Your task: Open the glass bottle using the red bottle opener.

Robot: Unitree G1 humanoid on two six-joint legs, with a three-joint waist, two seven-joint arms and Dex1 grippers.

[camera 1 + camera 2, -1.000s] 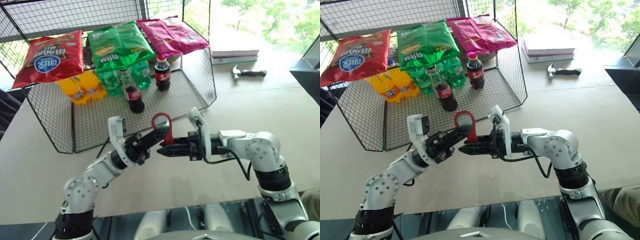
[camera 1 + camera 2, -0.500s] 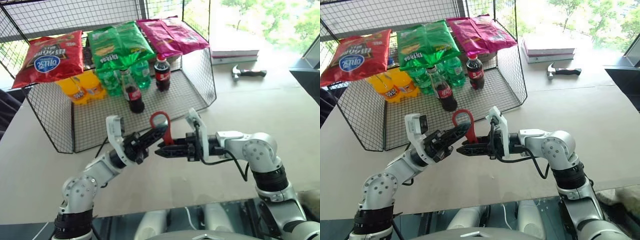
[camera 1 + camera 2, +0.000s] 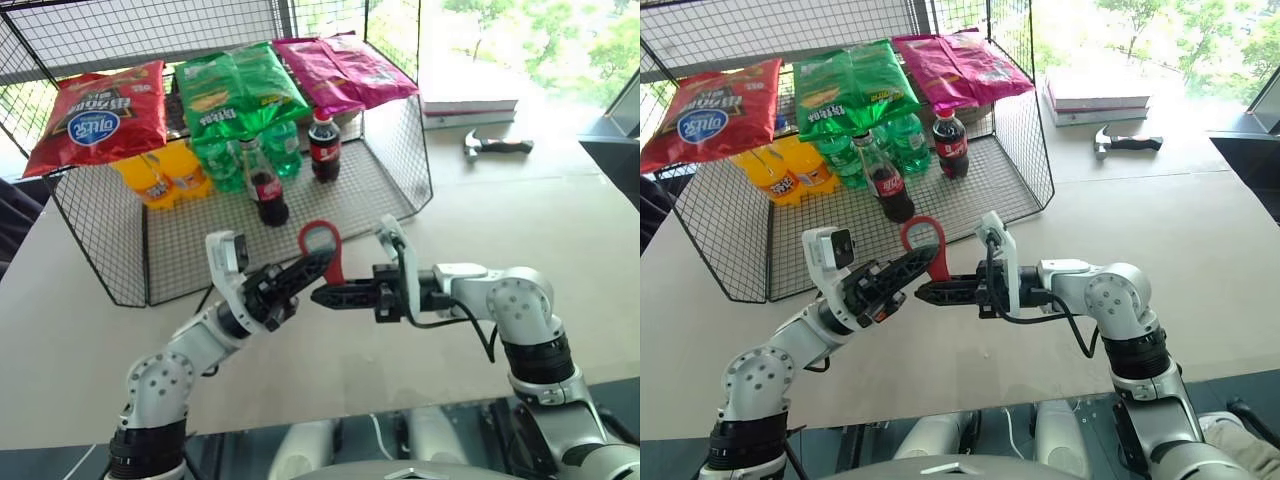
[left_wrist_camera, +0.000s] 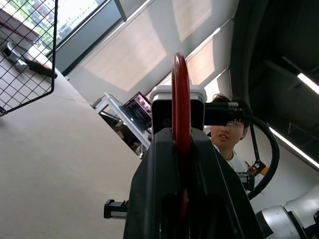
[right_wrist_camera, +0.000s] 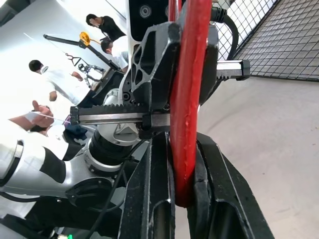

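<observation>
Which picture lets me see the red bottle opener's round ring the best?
The left eye view: the red bottle opener faces the camera there, so its ring shows as an open loop above the two tools. The right eye view shows nearly the same. Both wrist views catch it edge-on, a thin red strip between black fingers.

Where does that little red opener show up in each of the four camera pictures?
Left eye view: the red bottle opener stands mid-picture, ring up, where both arms meet.
Right eye view: the same, just left of centre.
Left wrist view: edge-on, central.
Right wrist view: a red bar through the middle.
Shared landmark: the wire basket.
</observation>
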